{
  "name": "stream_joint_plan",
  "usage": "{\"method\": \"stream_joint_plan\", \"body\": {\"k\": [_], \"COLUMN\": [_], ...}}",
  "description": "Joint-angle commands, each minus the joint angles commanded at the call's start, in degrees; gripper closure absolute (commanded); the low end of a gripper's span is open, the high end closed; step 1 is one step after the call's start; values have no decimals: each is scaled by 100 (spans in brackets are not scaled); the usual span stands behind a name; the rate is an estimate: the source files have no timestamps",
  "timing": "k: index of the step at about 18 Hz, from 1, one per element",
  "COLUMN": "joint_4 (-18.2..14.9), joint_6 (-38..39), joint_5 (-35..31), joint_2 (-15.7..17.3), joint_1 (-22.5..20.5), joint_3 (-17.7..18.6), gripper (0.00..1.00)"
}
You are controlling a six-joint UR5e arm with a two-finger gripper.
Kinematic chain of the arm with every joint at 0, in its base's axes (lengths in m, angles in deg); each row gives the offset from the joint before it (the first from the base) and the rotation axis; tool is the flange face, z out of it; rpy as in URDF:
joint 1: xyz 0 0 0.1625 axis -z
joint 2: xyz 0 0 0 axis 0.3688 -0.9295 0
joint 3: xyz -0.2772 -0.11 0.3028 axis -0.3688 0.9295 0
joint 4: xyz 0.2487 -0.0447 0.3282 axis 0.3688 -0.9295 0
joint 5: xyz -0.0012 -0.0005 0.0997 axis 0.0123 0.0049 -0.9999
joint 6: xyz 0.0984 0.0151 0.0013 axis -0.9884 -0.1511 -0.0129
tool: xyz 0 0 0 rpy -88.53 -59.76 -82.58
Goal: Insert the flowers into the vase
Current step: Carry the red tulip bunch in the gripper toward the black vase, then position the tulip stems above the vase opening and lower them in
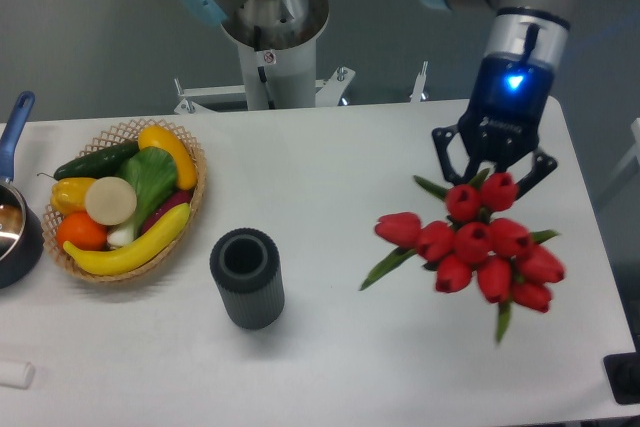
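Observation:
The flowers [478, 245], a bunch of red tulip buds with green stems and leaves, hang above the right side of the table. My gripper [489, 169] is shut on the flowers' stems from above, its fingers partly hidden behind the top buds. The vase [246, 277], a dark grey ribbed cylinder with a round open mouth, stands upright at the table's middle front, well to the left of the bunch.
A wicker basket [192, 209] of fruit and vegetables sits at the left. A blue-handled pot [14, 215] is at the far left edge. The robot's base [268, 37] stands behind the table. A small white object [15, 374] lies at the front left corner.

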Motion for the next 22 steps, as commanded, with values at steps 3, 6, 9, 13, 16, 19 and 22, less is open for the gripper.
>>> {"method": "stream_joint_plan", "body": {"k": [3, 6, 9, 13, 16, 19, 22], "joint_4": [54, 54, 54, 54, 54, 54, 54], "joint_6": [0, -44, -324, -957, -967, -958, -958], "joint_5": [536, 1238, 1801, 2540, 2673, 2682, 2682], "joint_2": [-36, -27, -18, 52, 174, 254, 438], "joint_1": [71, 89, 97, 150, 290, 395, 510], "joint_3": [9, 9, 262, 632, 817, 835, 984], "gripper": [74, 74, 74, 74, 75, 74, 75]}}
